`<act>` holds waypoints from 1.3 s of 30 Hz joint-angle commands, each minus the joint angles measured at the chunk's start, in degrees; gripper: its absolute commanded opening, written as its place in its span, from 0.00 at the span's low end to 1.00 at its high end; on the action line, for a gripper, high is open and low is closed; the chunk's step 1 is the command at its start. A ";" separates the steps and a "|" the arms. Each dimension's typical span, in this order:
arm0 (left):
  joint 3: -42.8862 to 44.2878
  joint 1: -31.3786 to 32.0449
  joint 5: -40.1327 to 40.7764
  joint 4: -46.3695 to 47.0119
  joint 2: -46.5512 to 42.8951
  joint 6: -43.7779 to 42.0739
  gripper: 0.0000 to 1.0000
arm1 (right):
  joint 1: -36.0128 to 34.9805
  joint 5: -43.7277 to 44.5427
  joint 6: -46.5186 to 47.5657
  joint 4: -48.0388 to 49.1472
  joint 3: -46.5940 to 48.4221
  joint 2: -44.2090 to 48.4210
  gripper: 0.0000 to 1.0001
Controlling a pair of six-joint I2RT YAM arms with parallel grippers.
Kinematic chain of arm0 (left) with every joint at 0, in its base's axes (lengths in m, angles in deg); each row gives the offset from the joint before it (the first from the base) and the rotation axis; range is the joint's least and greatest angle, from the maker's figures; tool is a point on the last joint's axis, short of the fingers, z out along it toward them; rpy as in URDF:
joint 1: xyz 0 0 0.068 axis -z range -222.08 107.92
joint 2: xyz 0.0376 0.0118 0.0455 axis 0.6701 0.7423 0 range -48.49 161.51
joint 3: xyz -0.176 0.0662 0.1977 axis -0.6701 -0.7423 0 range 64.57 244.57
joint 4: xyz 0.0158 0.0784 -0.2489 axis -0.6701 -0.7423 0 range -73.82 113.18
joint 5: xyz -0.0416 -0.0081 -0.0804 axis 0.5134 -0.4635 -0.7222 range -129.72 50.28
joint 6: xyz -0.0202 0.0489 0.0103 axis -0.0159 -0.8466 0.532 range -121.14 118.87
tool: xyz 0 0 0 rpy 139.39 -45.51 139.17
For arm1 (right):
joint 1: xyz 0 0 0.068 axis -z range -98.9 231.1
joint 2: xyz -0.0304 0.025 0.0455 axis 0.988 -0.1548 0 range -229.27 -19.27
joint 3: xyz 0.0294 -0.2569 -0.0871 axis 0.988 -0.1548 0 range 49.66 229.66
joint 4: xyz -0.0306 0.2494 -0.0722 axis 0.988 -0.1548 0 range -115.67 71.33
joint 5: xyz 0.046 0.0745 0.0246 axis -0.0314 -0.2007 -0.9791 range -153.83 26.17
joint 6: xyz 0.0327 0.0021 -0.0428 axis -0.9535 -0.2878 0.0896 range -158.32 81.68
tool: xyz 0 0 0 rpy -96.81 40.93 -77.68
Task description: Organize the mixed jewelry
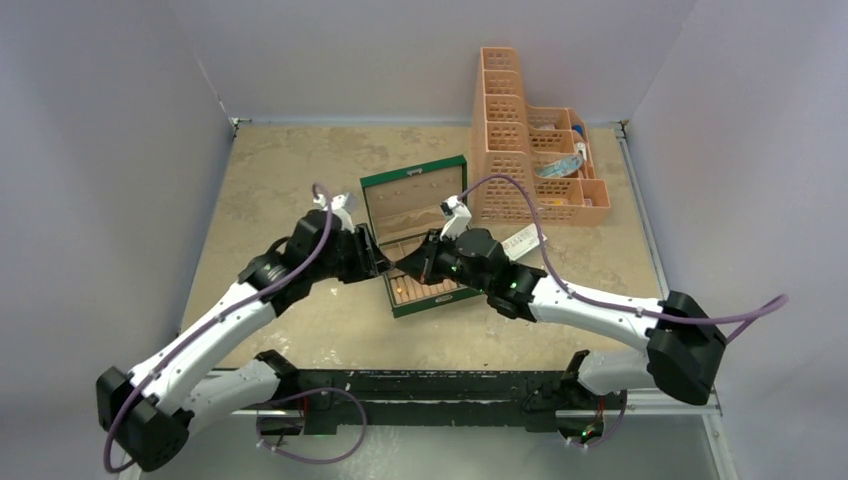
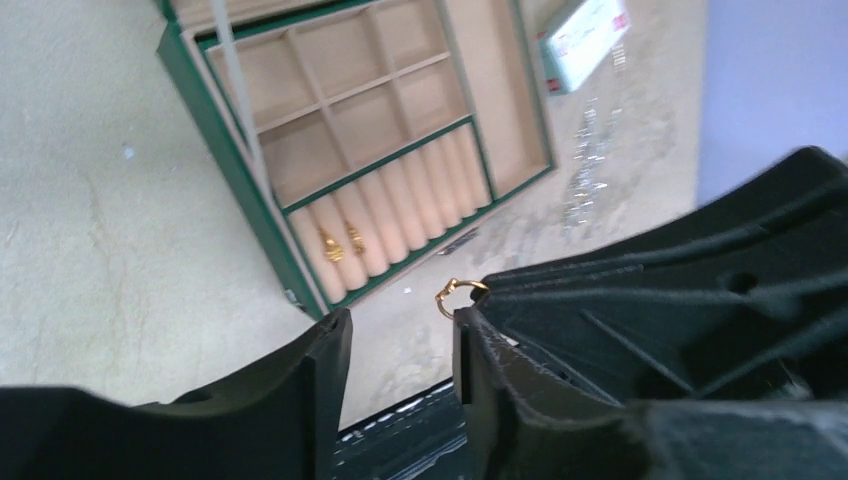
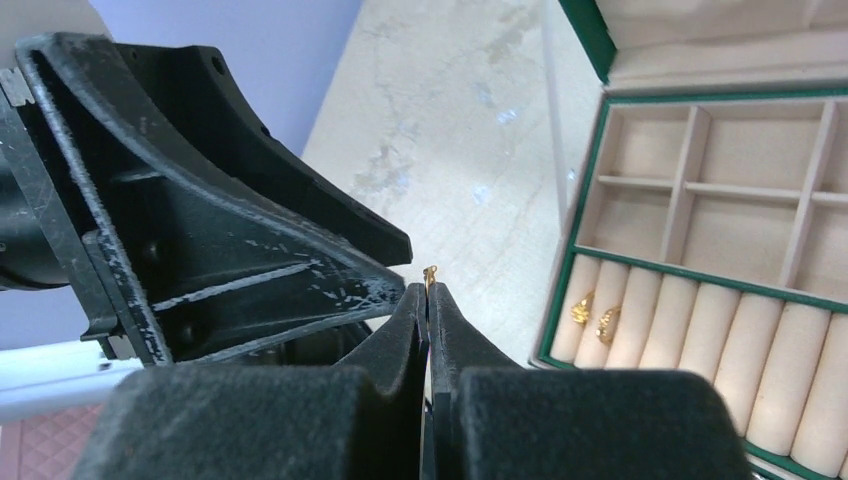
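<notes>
A gold ring (image 2: 455, 297) is pinched edge-on in my right gripper (image 3: 428, 295), which is shut on it; only the ring's top (image 3: 430, 273) pokes above the tips. Tip to tip with it, my left gripper (image 2: 400, 325) stands open around nothing, the ring just beyond its right finger (image 2: 480, 350). Both grippers (image 1: 378, 262) (image 1: 405, 268) meet over the left side of the open green box (image 1: 430, 305). Two more gold rings (image 3: 583, 308) (image 3: 607, 323) sit in the box's ring rolls. Thin silvery chains (image 2: 595, 140) lie on the table beyond the box.
A small white card box with red print (image 2: 585, 30) lies right of the green box. An orange slotted rack (image 1: 530, 150) holding small items stands at the back right. The green box's lid (image 1: 415, 195) stands up behind its divided compartments.
</notes>
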 commanded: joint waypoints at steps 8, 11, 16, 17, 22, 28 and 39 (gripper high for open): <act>-2.73 0.31 -5.53 17.02 -15.61 0.61 0.69 | 6.22 -14.16 6.77 11.76 -2.81 9.02 0.00; -1.87 0.38 -7.98 18.25 -16.60 0.69 0.69 | 10.40 -26.13 4.77 20.70 -6.58 11.16 0.00; -1.16 0.25 -20.92 23.58 -15.00 0.15 0.58 | 12.53 -42.15 0.62 33.03 -9.20 12.39 0.00; -1.08 0.24 -23.97 24.66 -13.95 0.31 0.56 | 12.54 -44.46 -0.35 35.22 -9.41 12.29 0.00; -1.33 0.30 -35.38 30.15 -10.87 1.06 0.42 | 12.57 -50.15 -5.42 43.96 -10.17 12.58 0.00; -1.12 0.24 -40.03 32.91 -12.42 0.55 0.35 | 12.67 -49.60 -6.05 44.09 -10.57 13.55 0.00; -1.33 0.28 -44.66 32.51 -11.79 -0.42 0.33 | 12.60 -47.49 -5.49 43.05 -10.98 14.27 0.00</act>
